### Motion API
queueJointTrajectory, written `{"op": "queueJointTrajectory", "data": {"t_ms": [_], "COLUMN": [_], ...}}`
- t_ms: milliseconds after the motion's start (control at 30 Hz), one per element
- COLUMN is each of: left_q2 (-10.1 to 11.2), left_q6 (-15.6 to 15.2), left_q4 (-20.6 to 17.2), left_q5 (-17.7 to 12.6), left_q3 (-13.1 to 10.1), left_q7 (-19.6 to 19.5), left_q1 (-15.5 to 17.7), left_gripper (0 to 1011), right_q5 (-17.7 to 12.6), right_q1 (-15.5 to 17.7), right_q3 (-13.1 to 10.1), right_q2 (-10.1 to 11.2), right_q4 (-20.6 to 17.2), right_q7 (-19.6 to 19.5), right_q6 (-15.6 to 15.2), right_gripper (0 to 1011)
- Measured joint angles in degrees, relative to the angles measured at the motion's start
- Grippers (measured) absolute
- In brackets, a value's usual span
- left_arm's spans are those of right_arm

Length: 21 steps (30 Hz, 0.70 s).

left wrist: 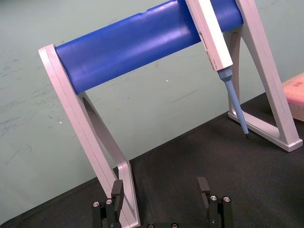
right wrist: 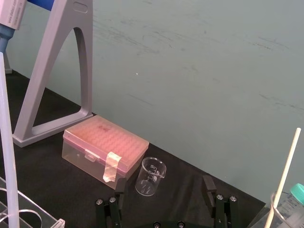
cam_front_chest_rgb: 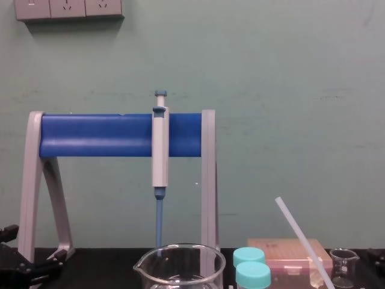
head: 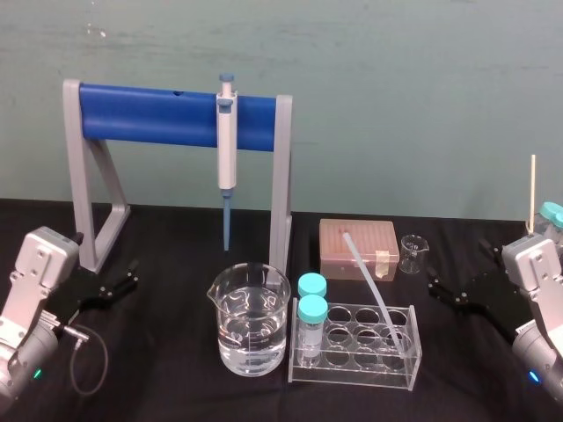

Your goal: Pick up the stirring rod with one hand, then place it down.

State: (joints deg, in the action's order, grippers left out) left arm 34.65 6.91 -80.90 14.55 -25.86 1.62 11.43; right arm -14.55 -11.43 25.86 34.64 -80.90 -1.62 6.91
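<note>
**Both grippers empty, rod leaning in the rack**

At your far left, the left gripper (head: 132,278) sits low over the black table (head: 176,378), fingers spread and holding nothing, just in front of the near leg of the pipette stand (head: 149,114). A blue-tipped pipette (head: 227,145) hangs from the stand's blue bar. Next you see a large beaker (head: 249,268) of clear liquid, then a clear tube rack (head: 352,367) with two teal-capped tubes (head: 310,308) at its left end. The stirring rod (head: 369,281) stands tilted in the rack's right end, with its top leaning back across the pink tip box (head: 387,236). A small beaker (head: 412,253) stands just right of the box. The right gripper (head: 437,288) is also spread and empty, well apart from the rod. At the far right a thin pale stick (head: 532,189) stands upright.
</note>
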Motion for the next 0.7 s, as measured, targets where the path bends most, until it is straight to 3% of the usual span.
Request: {"op": "queueJointTrajectory", "data": {"t_ms": [700], "left_q2": [0.0], "left_q6": [0.0], "left_q4": [0.0], "left_q5": [0.0], "left_q3": [0.0], "left_q7": [0.0], "left_q1": [0.0], "left_gripper": [1000], "right_q5": [0.0], "right_q1": [0.0], "right_q3": [0.0], "right_q2": [0.0], "right_q4": [0.0], "right_q7": [0.0], "right_q6": [0.0], "right_gripper": [1000]}}
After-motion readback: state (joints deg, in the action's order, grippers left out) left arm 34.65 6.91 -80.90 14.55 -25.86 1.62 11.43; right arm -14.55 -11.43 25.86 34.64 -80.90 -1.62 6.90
